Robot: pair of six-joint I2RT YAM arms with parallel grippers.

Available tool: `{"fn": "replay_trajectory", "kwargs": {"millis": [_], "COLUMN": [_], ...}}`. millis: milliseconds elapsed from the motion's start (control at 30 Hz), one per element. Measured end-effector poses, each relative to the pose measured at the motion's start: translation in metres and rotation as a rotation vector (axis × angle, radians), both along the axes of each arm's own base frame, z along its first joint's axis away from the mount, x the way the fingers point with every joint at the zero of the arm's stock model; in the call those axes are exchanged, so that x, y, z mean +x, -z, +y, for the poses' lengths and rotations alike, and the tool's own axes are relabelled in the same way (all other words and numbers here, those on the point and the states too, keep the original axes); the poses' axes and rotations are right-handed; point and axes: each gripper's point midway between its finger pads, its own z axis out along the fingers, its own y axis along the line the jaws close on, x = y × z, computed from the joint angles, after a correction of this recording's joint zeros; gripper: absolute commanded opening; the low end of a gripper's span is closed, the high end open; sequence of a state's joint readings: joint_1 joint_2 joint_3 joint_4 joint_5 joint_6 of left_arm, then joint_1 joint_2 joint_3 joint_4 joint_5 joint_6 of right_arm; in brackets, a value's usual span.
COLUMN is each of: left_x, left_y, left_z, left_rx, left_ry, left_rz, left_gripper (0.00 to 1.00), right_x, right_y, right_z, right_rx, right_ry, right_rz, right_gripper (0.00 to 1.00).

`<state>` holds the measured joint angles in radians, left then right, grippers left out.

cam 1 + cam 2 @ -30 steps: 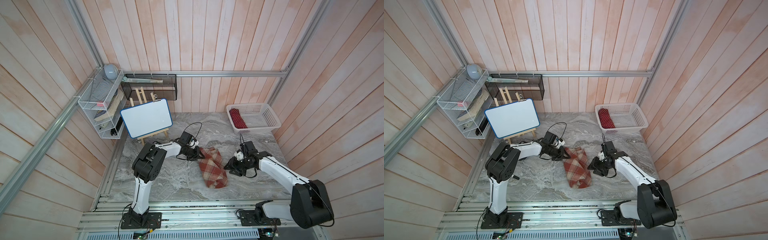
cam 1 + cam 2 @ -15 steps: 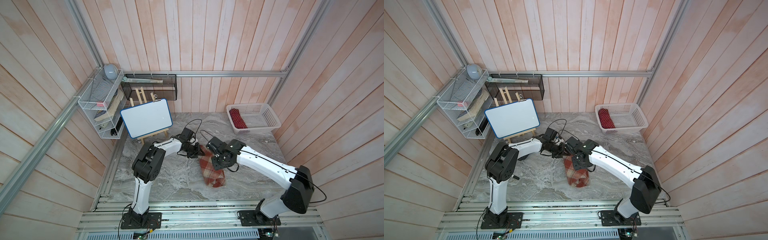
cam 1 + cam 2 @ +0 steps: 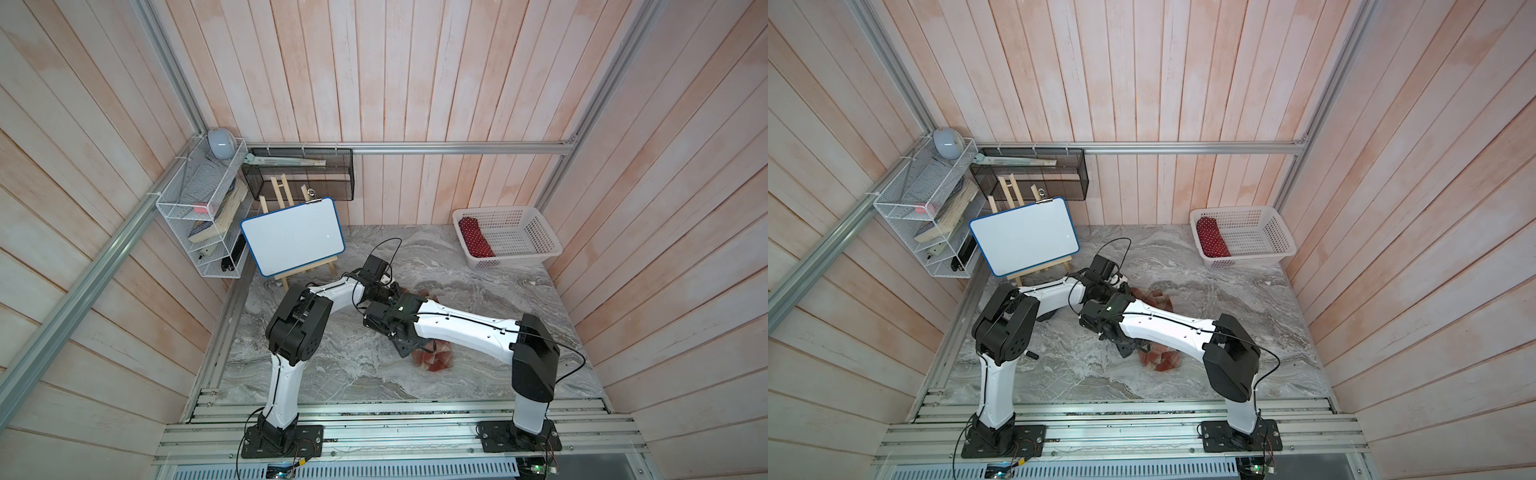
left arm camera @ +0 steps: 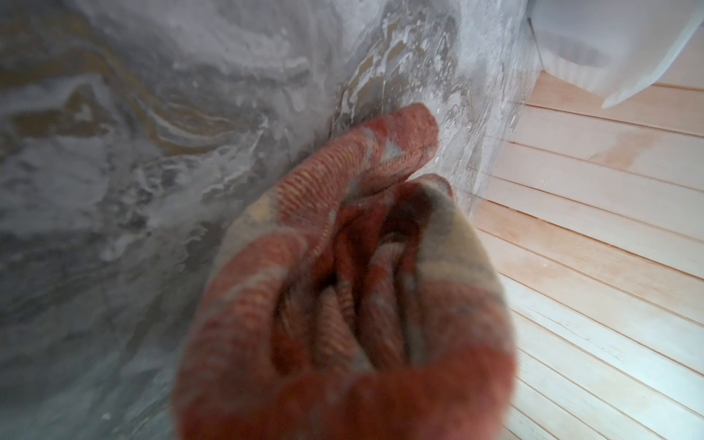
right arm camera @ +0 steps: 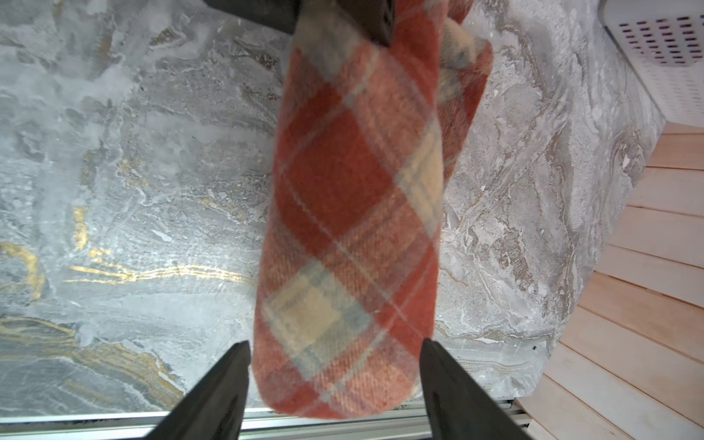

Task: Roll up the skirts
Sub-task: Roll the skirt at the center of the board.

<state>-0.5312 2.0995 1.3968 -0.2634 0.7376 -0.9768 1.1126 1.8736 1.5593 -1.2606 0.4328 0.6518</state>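
Observation:
The plaid skirt (image 5: pixel 354 190) lies as a thick roll on the marble table (image 3: pixel 332 374). In both top views my right arm crosses over it, so only its ends show (image 3: pixel 436 360) (image 3: pixel 1163 359). My right gripper (image 5: pixel 335 377) is open, its fingers (image 5: pixel 213 388) standing either side of the roll's near end. My left gripper (image 3: pixel 392 293) is shut on the far end, where its dark fingers (image 5: pixel 263 15) clamp the cloth. In the left wrist view bunched skirt (image 4: pixel 343 304) hides the jaws.
A white basket (image 3: pixel 536 245) at the back right holds a red dotted roll of cloth (image 3: pixel 476 243). A whiteboard on an easel (image 3: pixel 293 235) stands at the back left, beside a wire shelf (image 3: pixel 199 216). The table's front rail lies just past the roll's near end.
My right arm has swung left over the skirt and risen above its near end, jaws opening wide. The skirt has stayed a narrow roll. The left gripper stayed put.

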Motion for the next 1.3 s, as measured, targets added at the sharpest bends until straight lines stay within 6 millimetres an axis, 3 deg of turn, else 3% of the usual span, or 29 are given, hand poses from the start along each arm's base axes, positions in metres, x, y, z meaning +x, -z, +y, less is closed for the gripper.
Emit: {"fn": "replay_trajectory", "kwargs": {"millis": [167, 433, 600, 933, 1300], "left_x": [0.003, 0.005, 0.004, 0.000, -0.003], "left_y": [-0.003, -0.007, -0.006, 0.011, 0.014], "left_z": [-0.004, -0.007, -0.007, 0.002, 0.001], "left_rx": [-0.027, -0.047, -0.049, -0.052, -0.075], "left_ry": [-0.013, -0.023, -0.022, -0.038, -0.048], "left_rz": [0.011, 0.017, 0.019, 0.028, 0.035], "left_gripper": [0.11, 0.11, 0.11, 0.10, 0.10], "right_x": [-0.003, -0.011, -0.009, 0.000, 0.009], "right_y": [0.012, 0.057, 0.075, 0.072, 0.075], "right_z": [-0.008, -0.028, -0.036, -0.042, -0.064], "right_rx": [-0.048, -0.223, -0.332, -0.374, -0.460], "right_ry": [0.005, -0.022, -0.053, -0.048, -0.042], "right_rz": [0.010, 0.047, 0.027, -0.035, -0.083], "right_gripper": [0.87, 0.85, 0.83, 0.78, 0.72]}}
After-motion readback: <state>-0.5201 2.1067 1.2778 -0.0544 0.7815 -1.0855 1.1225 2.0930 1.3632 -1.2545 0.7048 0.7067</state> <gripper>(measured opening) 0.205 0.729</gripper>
